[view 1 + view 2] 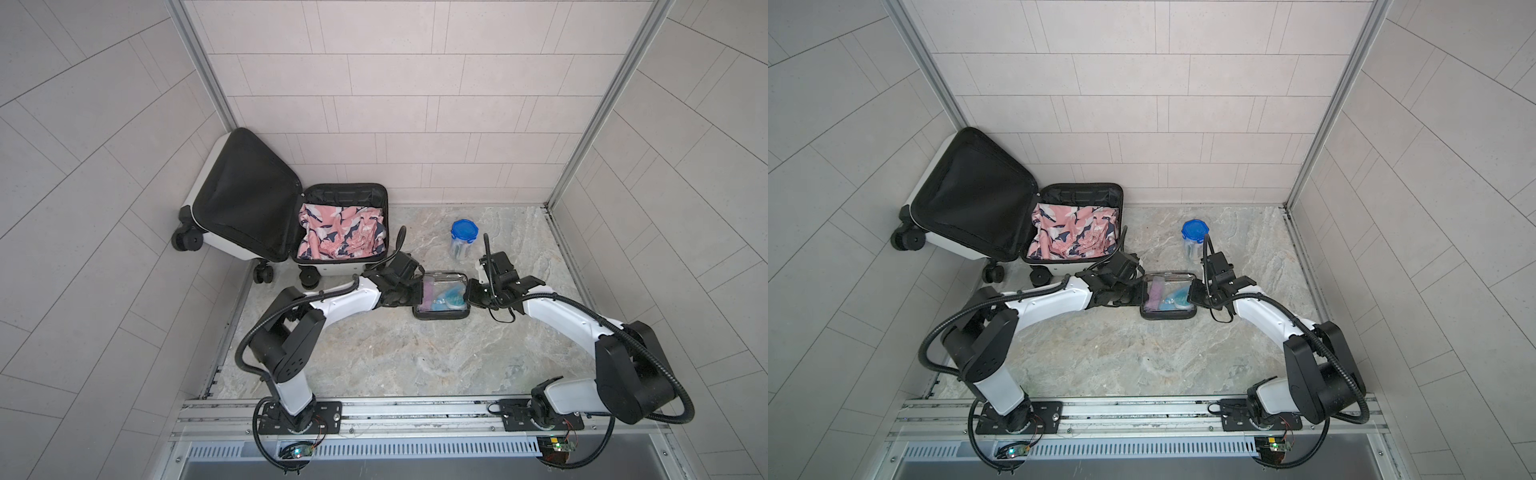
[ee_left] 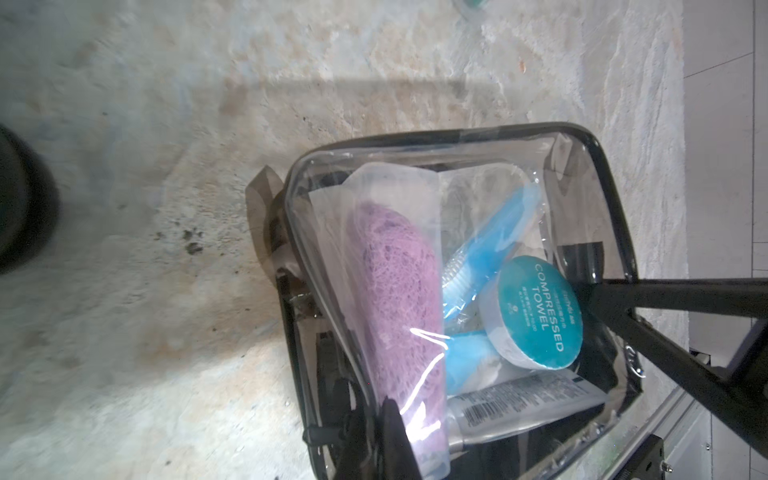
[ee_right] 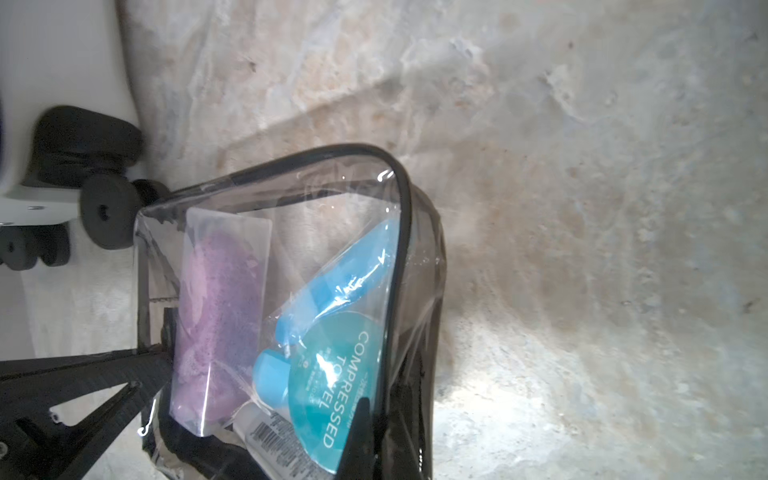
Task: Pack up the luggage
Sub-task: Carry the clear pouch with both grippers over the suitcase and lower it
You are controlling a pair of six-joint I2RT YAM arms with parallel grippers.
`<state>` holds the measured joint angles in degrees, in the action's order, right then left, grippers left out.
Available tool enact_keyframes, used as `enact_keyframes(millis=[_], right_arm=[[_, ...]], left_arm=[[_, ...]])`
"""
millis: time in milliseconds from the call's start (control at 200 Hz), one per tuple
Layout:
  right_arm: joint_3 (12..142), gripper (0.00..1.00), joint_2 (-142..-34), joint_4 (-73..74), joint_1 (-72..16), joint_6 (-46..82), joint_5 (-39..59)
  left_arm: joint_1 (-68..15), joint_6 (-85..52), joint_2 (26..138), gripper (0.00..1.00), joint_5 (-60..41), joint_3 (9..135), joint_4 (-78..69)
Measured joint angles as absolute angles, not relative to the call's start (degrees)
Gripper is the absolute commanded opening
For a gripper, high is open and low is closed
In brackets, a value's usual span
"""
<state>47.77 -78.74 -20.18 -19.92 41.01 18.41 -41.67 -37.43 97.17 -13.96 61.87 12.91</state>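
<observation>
At ten o'clock on the tabletop (image 1: 374,353), the luggage (image 1: 245,195) is lying open, pink garment (image 1: 340,232) inside. Centre: toiletry pouch (image 1: 442,295), left gripper (image 1: 417,293) and right gripper (image 1: 471,291) clamping its opposite ends. Likely risk: slick film slipping, or uneven lifting twisting it loose.

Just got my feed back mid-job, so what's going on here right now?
Both arms are on the clear pouch: the left claw is shut on one end and the right claw on the opposite end. The pouch is near the suitcase, not yet inside; whether it is lifted I cannot tell. The suitcase lies open with a pink patterned cloth already in it. A blue-lidded jar stands behind the pouch, untouched.
</observation>
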Motion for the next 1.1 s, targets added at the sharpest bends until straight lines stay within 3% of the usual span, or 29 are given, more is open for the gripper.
enact_keyframes(millis=[240, 455, 851, 1101], right_arm=[[59.00, 0.00, -79.81, -21.69, -24.84, 43.16, 17.93], [74.00, 0.00, -88.71, -21.02, -28.99, 45.04, 18.04], [105.08, 0.00, -113.47, -20.82, -32.40, 46.94, 19.92], [135.52, 0.00, -133.99, -25.28, -32.62, 48.12, 24.12]], left_arm=[[-36.99, -34.68, 86.00, 0.00, -9.47, 64.42, 20.86], [-28.64, -30.30, 79.72, 0.00, -7.22, 69.45, 26.15], [-11.60, -23.33, 85.89, 0.00, -9.50, 80.64, 30.26], [-2.70, -22.15, 92.05, 0.00, -12.01, 84.58, 28.58]])
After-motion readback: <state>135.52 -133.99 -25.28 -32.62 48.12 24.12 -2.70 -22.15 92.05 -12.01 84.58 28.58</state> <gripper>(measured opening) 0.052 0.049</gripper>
